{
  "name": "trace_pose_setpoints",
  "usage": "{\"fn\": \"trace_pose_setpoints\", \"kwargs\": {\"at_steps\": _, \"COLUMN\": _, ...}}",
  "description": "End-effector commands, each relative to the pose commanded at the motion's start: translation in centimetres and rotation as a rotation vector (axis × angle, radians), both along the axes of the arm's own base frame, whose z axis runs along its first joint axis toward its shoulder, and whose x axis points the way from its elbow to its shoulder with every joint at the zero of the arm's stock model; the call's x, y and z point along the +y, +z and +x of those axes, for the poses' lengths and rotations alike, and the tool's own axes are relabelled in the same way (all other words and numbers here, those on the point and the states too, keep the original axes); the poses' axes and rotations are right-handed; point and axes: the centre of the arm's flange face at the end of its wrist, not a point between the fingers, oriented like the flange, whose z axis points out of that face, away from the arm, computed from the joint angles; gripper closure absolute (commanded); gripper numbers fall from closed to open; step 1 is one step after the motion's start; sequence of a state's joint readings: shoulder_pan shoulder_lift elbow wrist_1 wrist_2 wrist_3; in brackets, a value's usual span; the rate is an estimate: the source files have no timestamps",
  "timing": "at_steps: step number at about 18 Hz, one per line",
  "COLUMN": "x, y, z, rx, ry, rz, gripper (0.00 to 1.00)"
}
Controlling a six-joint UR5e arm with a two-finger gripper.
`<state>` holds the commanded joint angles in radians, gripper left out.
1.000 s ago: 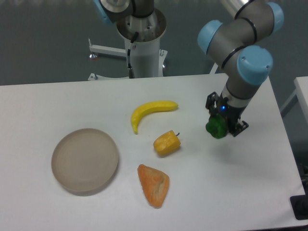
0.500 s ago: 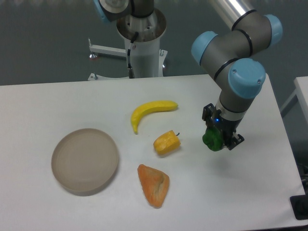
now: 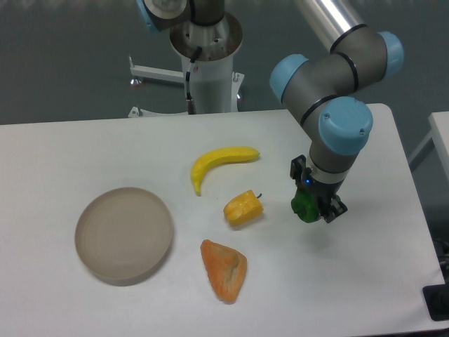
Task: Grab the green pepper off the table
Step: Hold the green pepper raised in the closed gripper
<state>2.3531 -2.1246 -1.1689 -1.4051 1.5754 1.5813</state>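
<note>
Green pepper (image 3: 304, 206), one, clamped between the fingers of my gripper (image 3: 310, 208) just right of the yellow pepper (image 3: 243, 208), high over the table (image 3: 365, 281); grasp step apparently made, lift clear too.

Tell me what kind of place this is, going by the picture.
Probably a robotics lab or test bench, not a kitchen. A jointed grey-and-blue robot arm works over a bare white table, and the food on it, such as the banana and green pepper, looks like toy props.
</note>
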Motion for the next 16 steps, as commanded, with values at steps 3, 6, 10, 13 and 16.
{"fn": "trace_pose_setpoints", "kwargs": {"at_steps": 3, "x": -1.2, "y": -0.2, "z": -0.7, "rx": -0.012, "ry": -0.032, "rz": -0.003, "gripper": 0.92}}
{"fn": "trace_pose_setpoints", "kwargs": {"at_steps": 6, "x": -2.8, "y": 0.0, "z": -0.7, "rx": -0.016, "ry": -0.043, "rz": -0.006, "gripper": 0.91}}
{"fn": "trace_pose_setpoints", "kwargs": {"at_steps": 10, "x": -2.8, "y": 0.1, "z": -0.7, "rx": -0.014, "ry": -0.043, "rz": -0.003, "gripper": 0.91}}
{"fn": "trace_pose_setpoints", "kwargs": {"at_steps": 13, "x": -2.8, "y": 0.1, "z": -0.7, "rx": -0.013, "ry": -0.043, "rz": -0.002, "gripper": 0.91}}
{"fn": "trace_pose_setpoints", "kwargs": {"at_steps": 16, "x": -2.8, "y": 0.0, "z": -0.7, "rx": -0.014, "ry": -0.043, "rz": -0.003, "gripper": 0.91}}
